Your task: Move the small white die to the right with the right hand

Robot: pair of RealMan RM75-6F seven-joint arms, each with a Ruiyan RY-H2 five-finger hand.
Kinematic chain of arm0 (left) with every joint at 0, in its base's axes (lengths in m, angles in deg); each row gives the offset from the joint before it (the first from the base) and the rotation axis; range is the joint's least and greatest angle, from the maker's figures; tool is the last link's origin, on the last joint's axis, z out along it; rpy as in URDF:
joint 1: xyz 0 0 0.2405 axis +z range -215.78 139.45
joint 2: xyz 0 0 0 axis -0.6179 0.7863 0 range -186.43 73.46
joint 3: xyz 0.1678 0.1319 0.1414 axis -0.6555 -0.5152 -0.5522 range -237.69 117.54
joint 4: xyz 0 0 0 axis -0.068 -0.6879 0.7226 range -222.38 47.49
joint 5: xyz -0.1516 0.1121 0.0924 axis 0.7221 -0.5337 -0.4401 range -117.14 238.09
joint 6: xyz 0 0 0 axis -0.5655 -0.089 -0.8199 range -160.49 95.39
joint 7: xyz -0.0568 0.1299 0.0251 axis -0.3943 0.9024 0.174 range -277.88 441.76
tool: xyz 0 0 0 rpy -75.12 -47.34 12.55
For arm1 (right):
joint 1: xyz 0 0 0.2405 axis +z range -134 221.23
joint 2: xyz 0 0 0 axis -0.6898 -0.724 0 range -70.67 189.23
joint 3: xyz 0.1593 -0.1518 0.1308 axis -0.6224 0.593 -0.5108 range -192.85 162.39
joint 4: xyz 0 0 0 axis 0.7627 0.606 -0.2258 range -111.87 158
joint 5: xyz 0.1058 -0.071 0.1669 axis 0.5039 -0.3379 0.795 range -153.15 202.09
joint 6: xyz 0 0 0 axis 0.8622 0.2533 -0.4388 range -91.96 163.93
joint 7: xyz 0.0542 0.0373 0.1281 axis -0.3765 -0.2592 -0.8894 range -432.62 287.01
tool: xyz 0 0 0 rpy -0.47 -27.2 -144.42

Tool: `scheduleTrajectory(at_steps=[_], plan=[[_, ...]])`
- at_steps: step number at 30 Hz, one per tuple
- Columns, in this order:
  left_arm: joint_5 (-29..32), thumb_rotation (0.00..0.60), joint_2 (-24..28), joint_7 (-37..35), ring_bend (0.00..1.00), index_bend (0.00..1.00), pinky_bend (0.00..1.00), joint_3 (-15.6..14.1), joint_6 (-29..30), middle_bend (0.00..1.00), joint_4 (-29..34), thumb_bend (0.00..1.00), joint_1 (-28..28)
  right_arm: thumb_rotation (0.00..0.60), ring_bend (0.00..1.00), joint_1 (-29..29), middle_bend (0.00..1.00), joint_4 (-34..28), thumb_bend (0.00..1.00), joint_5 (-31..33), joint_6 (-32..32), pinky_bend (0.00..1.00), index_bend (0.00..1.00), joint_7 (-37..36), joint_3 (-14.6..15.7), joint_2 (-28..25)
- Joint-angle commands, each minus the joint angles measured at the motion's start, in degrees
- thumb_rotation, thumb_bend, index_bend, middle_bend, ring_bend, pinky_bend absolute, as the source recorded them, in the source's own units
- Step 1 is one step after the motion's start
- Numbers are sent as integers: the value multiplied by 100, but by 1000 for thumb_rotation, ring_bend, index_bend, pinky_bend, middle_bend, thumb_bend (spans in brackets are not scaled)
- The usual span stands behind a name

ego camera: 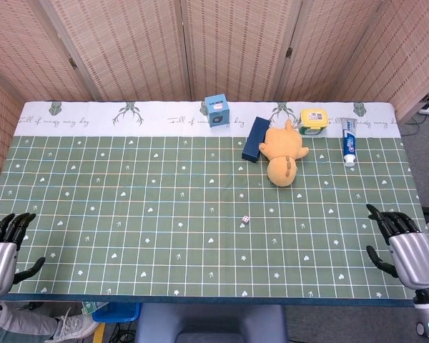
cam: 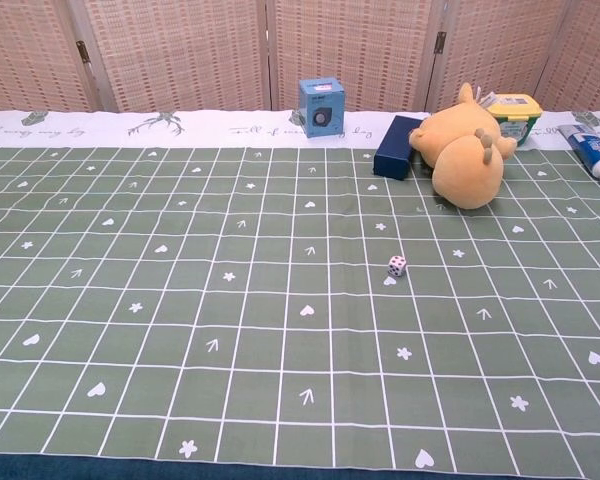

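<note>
The small white die [ego camera: 246,219] [cam: 397,265] lies on the green grid cloth a little right of the table's middle, with nothing touching it. My right hand [ego camera: 404,250] hovers at the table's front right corner, fingers apart and empty, far right of the die. At the front left corner my left hand [ego camera: 1,254] is open too, holding nothing. Neither hand shows in the chest view.
An orange plush toy [ego camera: 284,155] lies behind the die, beside a dark blue box [ego camera: 254,138]. Along the back stand a light blue box [ego camera: 217,111], a yellow-lidded tub [ego camera: 314,118] and a toothpaste tube [ego camera: 349,141].
</note>
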Motion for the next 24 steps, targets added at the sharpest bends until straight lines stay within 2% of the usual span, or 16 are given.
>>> scheduleTrajectory(at_steps=[1,5,7,8,9,11,14,17,24], plan=[[-38,600,-1,-22,104,143,163,-12,17,156,8,236,4,600,327,394,359,-118,299,-77,-477,300,0,133,-110,53],[-94,600,6,-62,103,144,163,-46,75,156,0,236,47,600,427,999,436,-177,299,64,-1263,370,13,299,-310,303],[-93,600,20,-79,103,144,163,-62,102,156,-1,236,76,600,512,1252,497,-167,299,141,-1571,426,23,415,-396,473],[-76,600,32,-86,103,144,163,-72,114,156,4,236,98,600,588,1416,566,-143,299,200,-1773,489,45,483,-447,602],[-59,600,40,-90,103,145,163,-78,121,156,10,236,113,600,693,1540,674,-132,298,267,-1959,584,84,539,-471,686],[-43,600,48,-103,104,145,163,-94,139,156,4,236,144,600,824,1838,819,-100,299,460,-2416,727,142,680,-528,883],[-37,600,52,-119,104,145,163,-111,156,156,-7,236,174,600,934,2260,919,49,300,831,-3063,840,247,940,-616,1212],[-30,600,50,-144,104,145,163,-123,184,156,-24,236,208,600,993,2657,974,219,299,1270,-3642,891,277,1209,-700,1553],[38,600,75,-215,103,152,163,-142,204,156,-87,236,276,600,1000,3303,1000,854,299,2011,-4217,932,321,1612,-873,2326]])
